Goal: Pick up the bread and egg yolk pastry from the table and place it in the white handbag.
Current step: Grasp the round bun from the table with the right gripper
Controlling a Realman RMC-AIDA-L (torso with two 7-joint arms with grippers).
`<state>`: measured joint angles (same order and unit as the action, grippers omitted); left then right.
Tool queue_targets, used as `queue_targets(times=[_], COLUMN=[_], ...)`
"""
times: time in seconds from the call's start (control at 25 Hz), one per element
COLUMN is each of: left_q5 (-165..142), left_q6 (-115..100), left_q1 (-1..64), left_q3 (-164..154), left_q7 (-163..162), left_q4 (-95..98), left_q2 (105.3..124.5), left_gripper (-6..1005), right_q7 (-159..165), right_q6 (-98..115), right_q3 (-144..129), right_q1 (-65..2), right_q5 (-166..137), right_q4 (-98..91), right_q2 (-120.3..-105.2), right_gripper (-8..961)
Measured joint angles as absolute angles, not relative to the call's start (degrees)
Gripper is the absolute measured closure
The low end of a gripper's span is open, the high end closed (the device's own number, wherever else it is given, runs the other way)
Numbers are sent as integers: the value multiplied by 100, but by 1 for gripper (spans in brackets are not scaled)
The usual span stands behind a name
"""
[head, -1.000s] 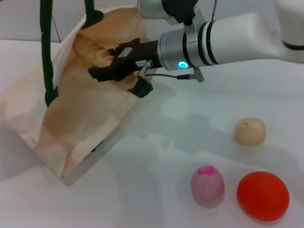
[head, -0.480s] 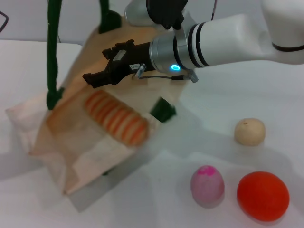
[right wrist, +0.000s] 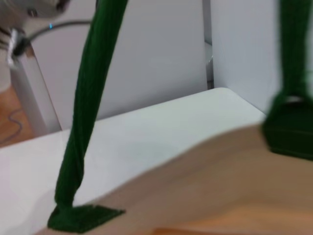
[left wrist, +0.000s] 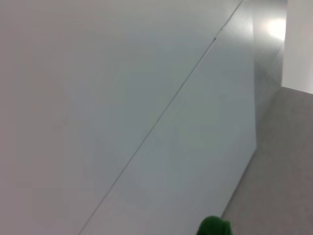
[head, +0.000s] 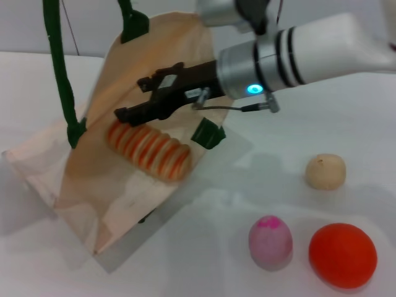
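Note:
The white handbag (head: 124,179) leans on the table, its dark green handles (head: 57,68) pulled up out of the head view. The bread (head: 148,150), striped orange and cream, lies on the bag's cream fabric between the handle patches. I cannot tell how far inside it sits. My right gripper (head: 133,99) hovers just above the bread, open and holding nothing. The egg yolk pastry (head: 325,171) rests on the table to the right, far from both. The right wrist view shows a green handle (right wrist: 83,137) and the bag's fabric (right wrist: 220,191). My left gripper is out of view.
A pink-topped egg shape (head: 270,242) and a bigger orange-red ball (head: 342,255) sit near the front right of the white table (head: 260,185). The left wrist view shows a pale wall and a tip of green handle (left wrist: 213,226).
The bread has left my right gripper and now lies on the bag. The gripper has pulled back a little to the right. The bag and its handles have swung and shifted right.

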<state>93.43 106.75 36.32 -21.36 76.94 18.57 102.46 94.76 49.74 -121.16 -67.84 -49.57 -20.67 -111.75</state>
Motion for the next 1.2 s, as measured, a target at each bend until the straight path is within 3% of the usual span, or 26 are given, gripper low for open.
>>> queue_targets(times=[0.04, 0.2, 0.24, 0.4, 1.2], left_q5=[9343, 9343, 9342, 9324, 9263], left_q6=[10675, 10592, 10574, 10489, 10046], left_q1=[3632, 3606, 3602, 3592, 3406], left_q3=[-2136, -2131, -2130, -2128, -2199], left_q7=[7694, 7706, 7707, 7708, 7726], left_q4=[1857, 1855, 1857, 1866, 1890], left_q2=[10246, 10246, 10246, 10247, 10223], left_gripper=[852, 851, 851, 851, 849], right_q7=[9476, 9411, 9411, 9239, 9671], right_q6=[4974, 5599, 5599, 6148, 6532], right_q3=[-12116, -11704, -11704, -11440, -9414], right_q1=[-6784, -6412, -6412, -6038, -5131], right_q5=[-4957, -4961, -4961, -4979, -7699], right_q4=[-2067, -2089, -2089, -2084, -2022], right_q2=[-11175, -10800, -10800, -10517, -10206], right_gripper=[61, 61, 61, 61, 63])
